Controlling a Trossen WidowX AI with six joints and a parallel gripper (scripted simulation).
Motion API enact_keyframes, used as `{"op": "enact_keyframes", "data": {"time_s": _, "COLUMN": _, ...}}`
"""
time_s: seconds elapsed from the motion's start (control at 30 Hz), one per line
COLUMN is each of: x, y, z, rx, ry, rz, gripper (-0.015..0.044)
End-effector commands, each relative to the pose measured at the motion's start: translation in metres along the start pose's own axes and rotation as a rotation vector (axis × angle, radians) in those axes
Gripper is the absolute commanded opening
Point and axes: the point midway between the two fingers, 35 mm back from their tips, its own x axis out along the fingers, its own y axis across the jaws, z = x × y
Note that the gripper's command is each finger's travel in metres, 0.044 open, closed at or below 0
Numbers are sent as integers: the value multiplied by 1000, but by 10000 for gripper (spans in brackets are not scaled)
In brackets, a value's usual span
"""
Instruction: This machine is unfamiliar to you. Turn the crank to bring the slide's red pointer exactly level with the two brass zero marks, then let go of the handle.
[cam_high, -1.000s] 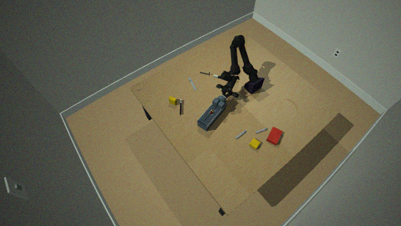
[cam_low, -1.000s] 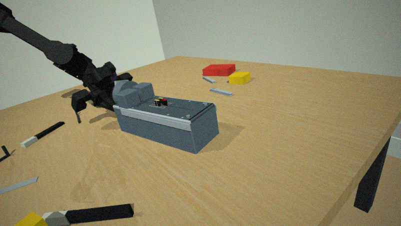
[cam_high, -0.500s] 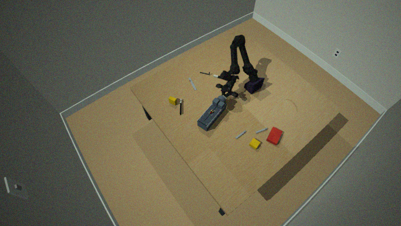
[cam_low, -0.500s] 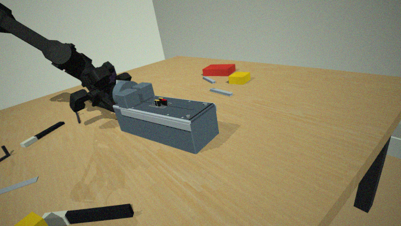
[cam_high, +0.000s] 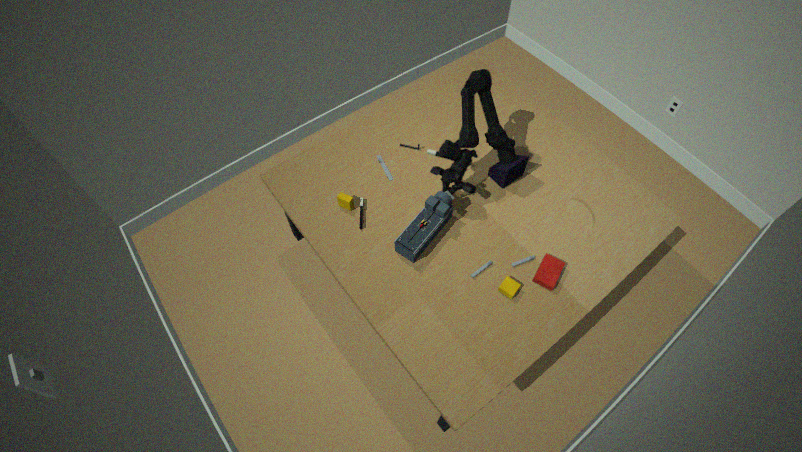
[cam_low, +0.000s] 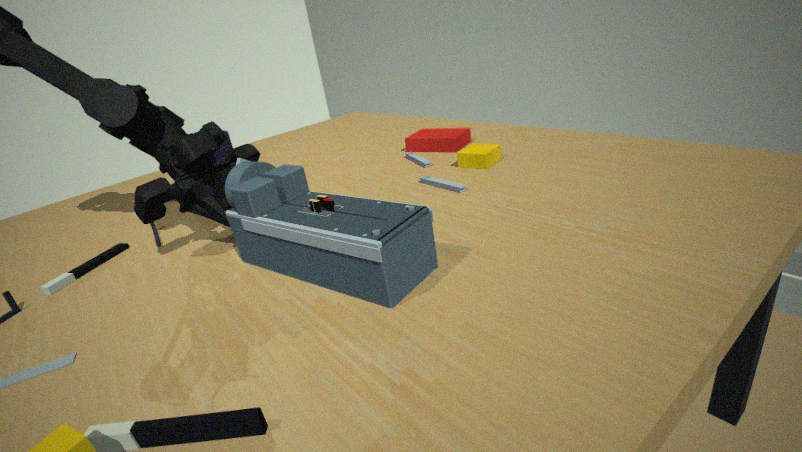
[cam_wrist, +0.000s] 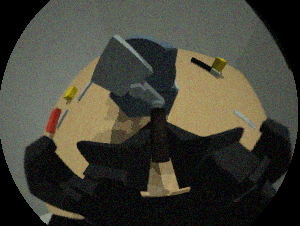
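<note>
The blue-grey machine (cam_high: 415, 242) (cam_low: 314, 258) (cam_wrist: 162, 62) stands on the table, its crank end toward the arm. A grey crank plate (cam_wrist: 120, 65) with a short grey arm carries a black handle (cam_wrist: 159, 142). My gripper (cam_high: 450, 184) (cam_low: 220, 206) (cam_wrist: 157, 123) is shut on this handle; the fingers partly hide it. The red pointer (cam_low: 328, 200) is on the machine's top, very close to the brass marks (cam_low: 321, 196). It looks slightly toward the end away from the crank, but exact alignment is too small to tell.
A red block (cam_high: 549, 271) (cam_low: 438, 140) (cam_wrist: 53, 120) and a yellow block (cam_high: 509, 286) (cam_low: 478, 156) lie to one side, near grey strips (cam_high: 481, 268) (cam_low: 441, 184). Another yellow block (cam_high: 345, 201) (cam_wrist: 219, 64) and a black-and-white bar (cam_high: 361, 216) (cam_low: 199, 427) lie on the other side.
</note>
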Motion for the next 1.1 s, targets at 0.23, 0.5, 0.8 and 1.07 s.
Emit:
{"op": "enact_keyframes", "data": {"time_s": 0.23, "x": -7, "y": -10, "z": 6, "rx": 6, "ry": -9, "rz": -22, "gripper": 0}}
{"op": "enact_keyframes", "data": {"time_s": 0.5, "x": -11, "y": -12, "z": 10, "rx": 6, "ry": -9, "rz": -22, "gripper": 0}}
{"op": "enact_keyframes", "data": {"time_s": 0.8, "x": -18, "y": -14, "z": 16, "rx": 6, "ry": -9, "rz": -22, "gripper": 0}}
{"op": "enact_keyframes", "data": {"time_s": 1.07, "x": -24, "y": -13, "z": 23, "rx": 7, "ry": -9, "rz": -21, "gripper": 0}}
